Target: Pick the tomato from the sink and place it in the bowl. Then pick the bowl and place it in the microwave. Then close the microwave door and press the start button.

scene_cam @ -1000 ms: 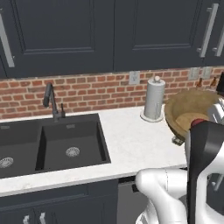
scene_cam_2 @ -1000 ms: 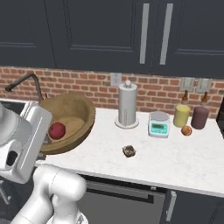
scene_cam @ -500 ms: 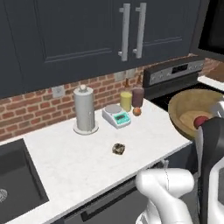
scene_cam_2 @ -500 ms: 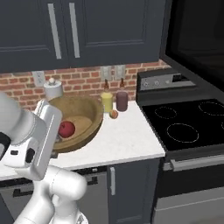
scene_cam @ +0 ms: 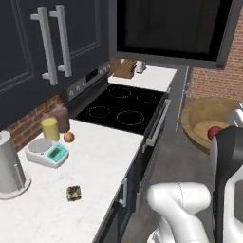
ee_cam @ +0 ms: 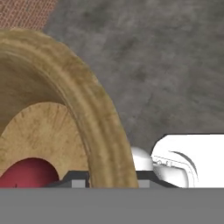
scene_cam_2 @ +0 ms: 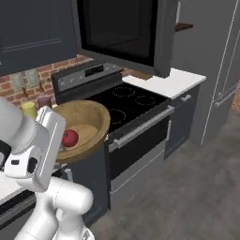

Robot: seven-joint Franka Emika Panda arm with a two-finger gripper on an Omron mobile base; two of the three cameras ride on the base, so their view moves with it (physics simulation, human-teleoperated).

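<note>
While the arm carries its load: the bowl [scene_cam_2: 82,129] hangs in the air above the floor, in front of the stove [scene_cam_2: 125,107].
Bowl: wooden, tilted, its rim [ee_cam: 101,131] running between the gripper's [ee_cam: 109,178] two fingertips in the hand view.
Jaws: pinching the bowl's rim, one tip inside the wall and one outside.
Tomato: the tomato [scene_cam_2: 70,138] lies inside the bowl, low against its lighter floor, close to the held side.
Microwave: the microwave [scene_cam_2: 123,29] sits above the stove, its inside dark.
Door: the microwave door [scene_cam_2: 163,37] stands swung open on the right in the right base view.
Counter: the counter [scene_cam: 92,163] left of the stove holds a scale [scene_cam: 46,153], a yellow bottle [scene_cam: 50,129], a dark bottle [scene_cam: 60,118] and a small orange ball [scene_cam: 69,137] just beside them.
Near edge: a small dark lump [scene_cam: 73,192] lies alone on the counter; a paper towel roll [scene_cam: 9,166] stands at the far left.
</note>
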